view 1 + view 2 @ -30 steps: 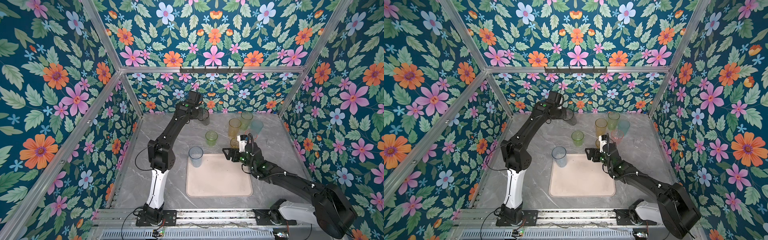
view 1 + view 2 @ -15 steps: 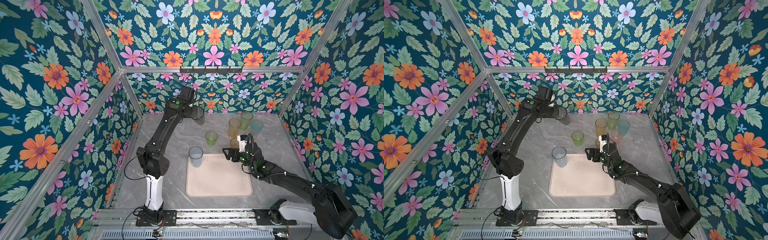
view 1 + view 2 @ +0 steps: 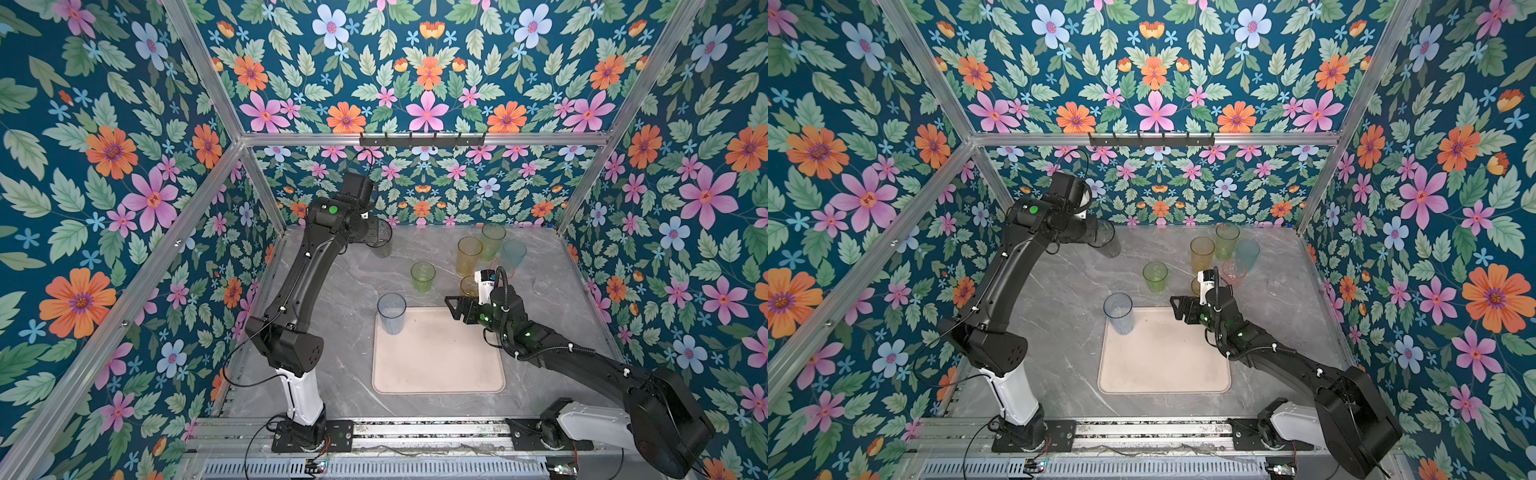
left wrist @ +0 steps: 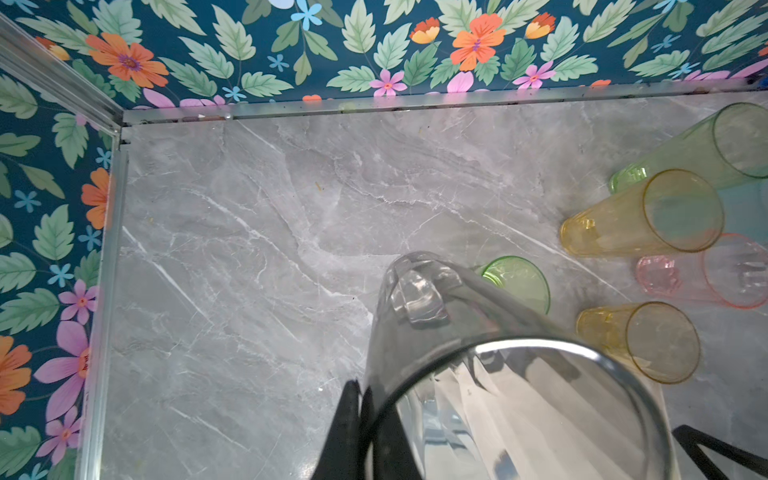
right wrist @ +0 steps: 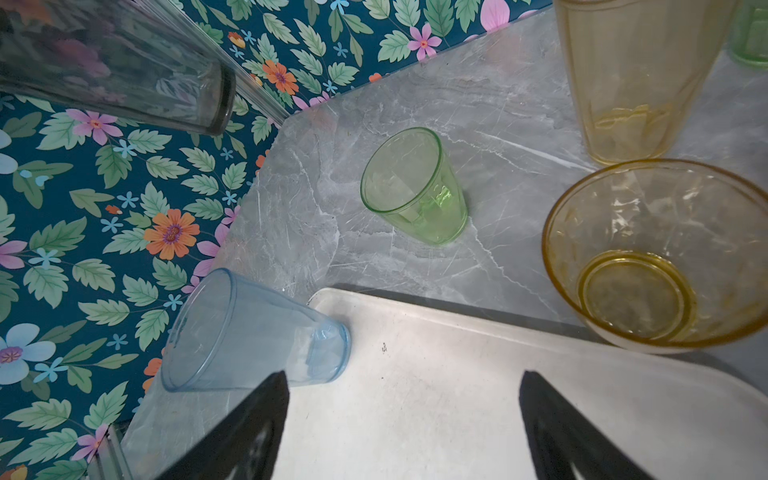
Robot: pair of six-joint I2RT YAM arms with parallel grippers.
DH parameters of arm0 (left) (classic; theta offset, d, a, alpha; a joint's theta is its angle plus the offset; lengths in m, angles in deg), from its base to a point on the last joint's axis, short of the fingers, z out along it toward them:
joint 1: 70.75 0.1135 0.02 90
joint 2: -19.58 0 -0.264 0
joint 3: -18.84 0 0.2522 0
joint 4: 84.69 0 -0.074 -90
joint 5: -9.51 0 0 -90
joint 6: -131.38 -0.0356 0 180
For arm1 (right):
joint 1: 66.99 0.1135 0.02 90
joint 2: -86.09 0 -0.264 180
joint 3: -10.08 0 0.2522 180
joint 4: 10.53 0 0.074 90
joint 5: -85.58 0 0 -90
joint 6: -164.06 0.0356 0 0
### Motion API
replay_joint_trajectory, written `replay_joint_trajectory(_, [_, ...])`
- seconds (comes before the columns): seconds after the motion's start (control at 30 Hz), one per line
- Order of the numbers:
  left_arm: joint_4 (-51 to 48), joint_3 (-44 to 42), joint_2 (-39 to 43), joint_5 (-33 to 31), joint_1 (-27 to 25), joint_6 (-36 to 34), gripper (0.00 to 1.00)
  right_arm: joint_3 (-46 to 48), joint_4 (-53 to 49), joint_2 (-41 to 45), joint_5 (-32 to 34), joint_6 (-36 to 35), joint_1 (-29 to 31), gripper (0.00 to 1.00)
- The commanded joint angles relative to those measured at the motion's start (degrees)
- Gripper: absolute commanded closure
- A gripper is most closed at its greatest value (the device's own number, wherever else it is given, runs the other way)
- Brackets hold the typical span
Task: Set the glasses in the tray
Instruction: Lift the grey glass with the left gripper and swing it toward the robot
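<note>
Above grey marble tabletop (image 3: pixel 332 270), pinching smoke-grey tumbler (image 3: pixel 383 243) by rim, aloft, in left gripper (image 4: pixel 365 424); holding right gripper (image 5: pixel 403 415) spread wide over beige tray (image 3: pixel 436 361).

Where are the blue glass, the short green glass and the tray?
blue glass (image 3: pixel 392 316): in a top view, on the middle of its side wall.
short green glass (image 3: pixel 423 279): in a top view, on its wall just below the rim.
tray (image 3: pixel 440 361): in a top view, on its bare floor.

Grey glass (image 4: pixel 424 340), blue glass (image 5: pixel 249 332) & rest: translucent glossy plastic, smooth. Tray (image 3: pixel 436 365): matt, lightly scuffed. Surface (image 3: pixel 353 270): smooth grey marble-look, low sheen. Frame rails (image 3: pixel 291 139): brushed metal.
</note>
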Motion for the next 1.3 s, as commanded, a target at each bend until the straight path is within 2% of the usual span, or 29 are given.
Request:
replay_joint_trajectory(0.0, [-2.2, -3.48, 3.38, -2.57, 0.39, 0.19, 1.0, 0.01, 1.04, 0.15, -0.49, 0.27, 0.04, 0.12])
replay_joint_trajectory(0.4, [-4.64, -19.71, 15.86, -4.76, 2.59, 1.71, 1.0, 0.49, 1.56, 0.72, -0.58, 0.36, 0.03, 0.12])
replay_joint_trajectory(1.27, [-1.13, -50.92, 36.68, 4.84, 2.15, 6.84, 1.0, 2.23, 3.64, 1.72, -0.1, 0.88, 0.03, 0.12])
